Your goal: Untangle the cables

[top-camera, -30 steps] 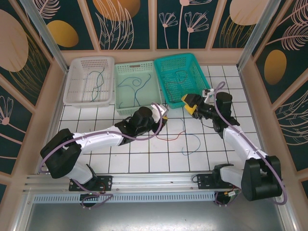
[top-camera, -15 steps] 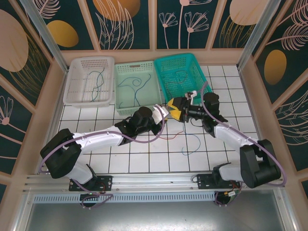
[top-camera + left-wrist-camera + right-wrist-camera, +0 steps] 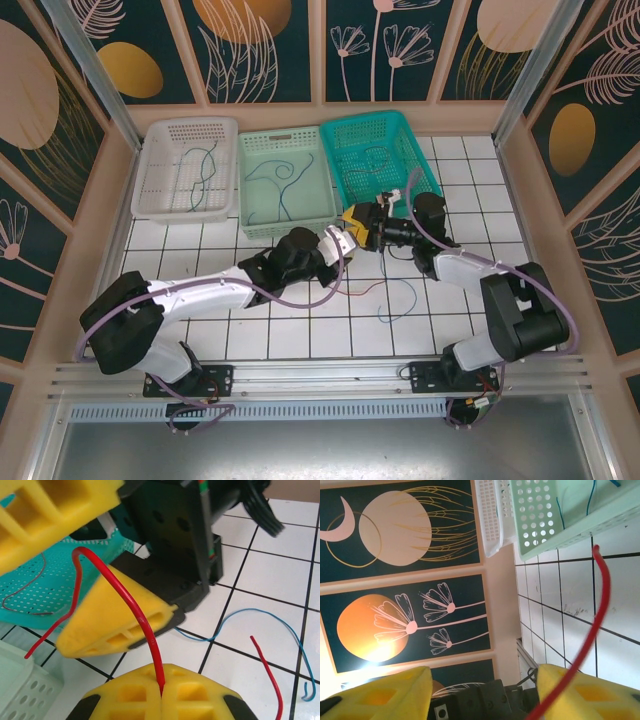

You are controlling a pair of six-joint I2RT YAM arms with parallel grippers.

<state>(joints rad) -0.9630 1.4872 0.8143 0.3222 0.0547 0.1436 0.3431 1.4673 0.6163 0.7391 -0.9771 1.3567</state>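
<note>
table [image 3: 290, 335]: white tiles with a black grid; two arms reach in from the near edge.
baskets: white basket [image 3: 180, 213], pale green basket [image 3: 285, 228] and teal basket [image 3: 345, 180] stand side by side at the far edge, each with thin cables lying inside.
right arm [image 3: 470, 270]: a second ago it reached toward the right of the table; it has now swung in to meet the left arm at the centre.
left arm [image 3: 200, 292]: stretched low across the tiles, hardly moved.
right gripper [image 3: 358, 225]: just beside the left one, yellow fingers apart, the wire passing between them and not yet pinched.
left gripper [image 3: 161, 695]: closed tight, pinching the wire partway along.
meaning: probably a handover or a two-handed pull to draw one wire free; closing the right jaws looks like the next step.
red cable [image 3: 135, 615]: thin and stiff, it arches up from the left pinch; its rest trails on the tiles.
blue cable [image 3: 408, 298]: thinner, loosely curved on the tiles beside the red tail, the two apparently crossing.
</note>
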